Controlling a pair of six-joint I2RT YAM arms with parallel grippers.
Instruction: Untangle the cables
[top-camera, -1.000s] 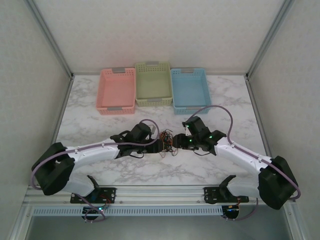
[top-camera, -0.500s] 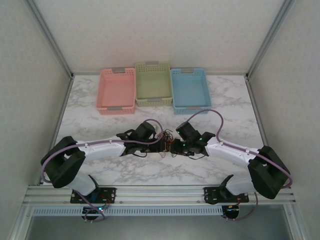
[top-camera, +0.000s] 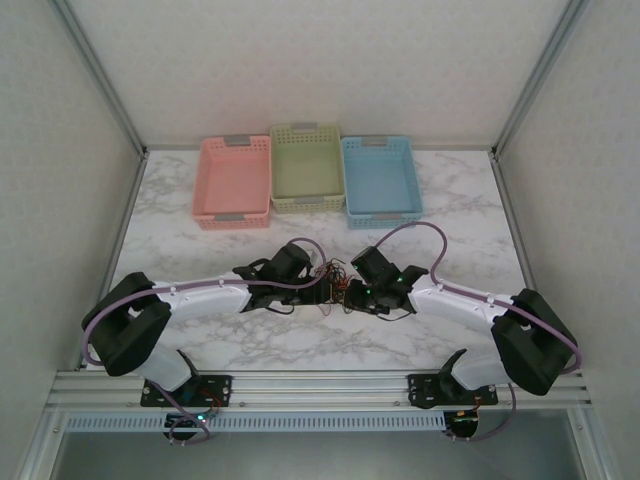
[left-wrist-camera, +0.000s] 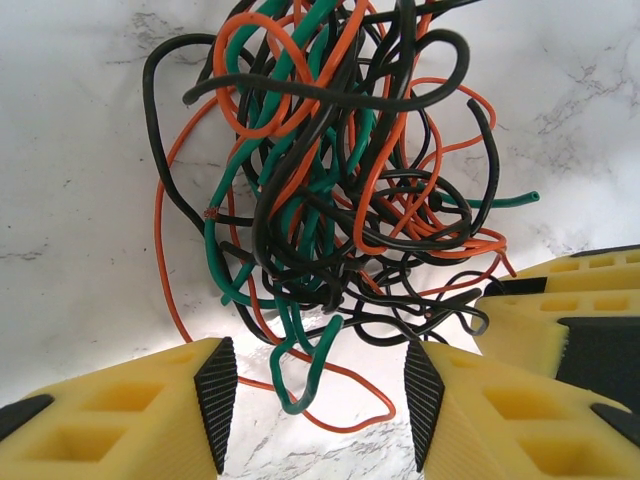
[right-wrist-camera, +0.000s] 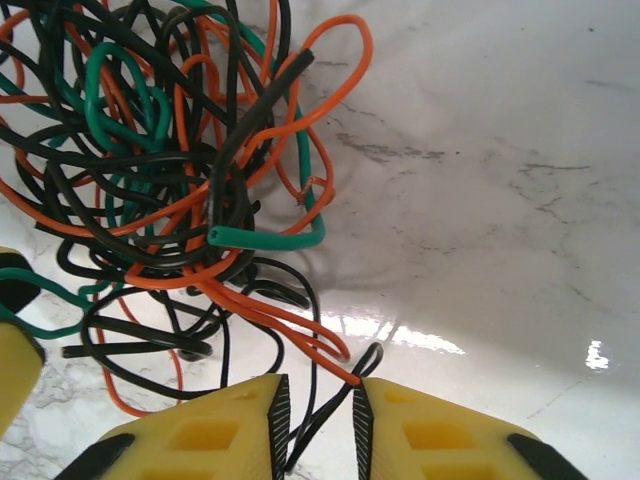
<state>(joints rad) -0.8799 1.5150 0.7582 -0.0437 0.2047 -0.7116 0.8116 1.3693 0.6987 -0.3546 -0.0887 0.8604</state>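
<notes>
The cables (top-camera: 333, 283) lie in one tangle of red-orange, green and black wire on the marble table, between the two grippers. My left gripper (top-camera: 322, 290) is at the tangle's left side. In the left wrist view it (left-wrist-camera: 315, 400) stands open, with a green loop (left-wrist-camera: 305, 365) and a red-orange loop lying between its pads, touching neither. My right gripper (top-camera: 350, 292) is at the tangle's right side. In the right wrist view its jaws (right-wrist-camera: 318, 420) stand narrowly apart around a thin black loop (right-wrist-camera: 335, 395), and a red-orange end touches the right pad.
Three baskets stand in a row at the back: pink (top-camera: 233, 182), green (top-camera: 307, 168) and blue (top-camera: 381, 180). The right gripper's yellow finger (left-wrist-camera: 560, 300) shows at the edge of the left wrist view. Bare marble lies around the tangle.
The right arm has moved down into the tangle and its jaws have narrowed around the black loop. The left arm shifted slightly right, its jaws a little narrower.
</notes>
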